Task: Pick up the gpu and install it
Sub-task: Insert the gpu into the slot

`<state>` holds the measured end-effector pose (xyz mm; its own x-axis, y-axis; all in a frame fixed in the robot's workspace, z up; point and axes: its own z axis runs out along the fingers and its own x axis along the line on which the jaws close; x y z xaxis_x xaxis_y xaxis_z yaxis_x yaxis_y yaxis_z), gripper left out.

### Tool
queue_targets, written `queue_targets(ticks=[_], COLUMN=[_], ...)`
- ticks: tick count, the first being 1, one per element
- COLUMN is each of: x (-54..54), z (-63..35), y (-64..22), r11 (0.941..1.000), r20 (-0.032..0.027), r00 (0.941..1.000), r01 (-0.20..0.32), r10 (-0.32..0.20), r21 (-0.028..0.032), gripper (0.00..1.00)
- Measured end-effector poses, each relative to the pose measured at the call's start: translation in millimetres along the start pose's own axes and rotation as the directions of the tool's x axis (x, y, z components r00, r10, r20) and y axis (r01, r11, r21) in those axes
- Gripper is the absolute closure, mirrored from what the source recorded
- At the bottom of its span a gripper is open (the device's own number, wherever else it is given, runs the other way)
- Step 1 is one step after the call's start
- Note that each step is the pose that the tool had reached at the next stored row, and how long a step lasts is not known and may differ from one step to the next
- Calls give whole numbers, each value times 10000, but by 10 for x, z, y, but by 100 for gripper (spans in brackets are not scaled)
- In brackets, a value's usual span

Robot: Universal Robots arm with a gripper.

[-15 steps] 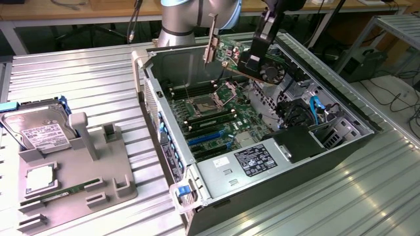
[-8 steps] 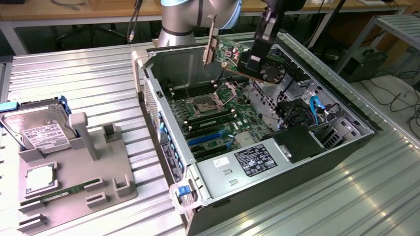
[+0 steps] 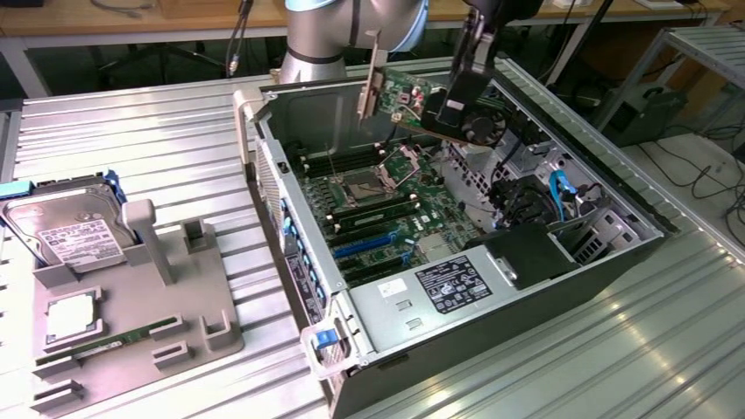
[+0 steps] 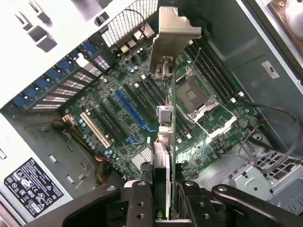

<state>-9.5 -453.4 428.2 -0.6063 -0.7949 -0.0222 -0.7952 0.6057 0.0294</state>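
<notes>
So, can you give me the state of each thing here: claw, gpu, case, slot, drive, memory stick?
claw: shut on the gpu.
gpu: held above the open case, not yet in a slot.
case: lying on its side, side panel off.
blue slot: empty.
hard drive: standing in the grey holder, outside the case.
memory stick: lying in the holder.
</notes>
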Motion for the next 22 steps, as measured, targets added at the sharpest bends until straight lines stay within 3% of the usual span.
queue_targets(ticks=[10, 22], x=[0, 0], z=[2, 3], y=[0, 0], r11=[9962, 9820], r20=[-25, -51], r00=[9962, 9820], r01=[866, 1888], r10=[-866, -1889], r21=[-21, -48], gripper=[73, 73])
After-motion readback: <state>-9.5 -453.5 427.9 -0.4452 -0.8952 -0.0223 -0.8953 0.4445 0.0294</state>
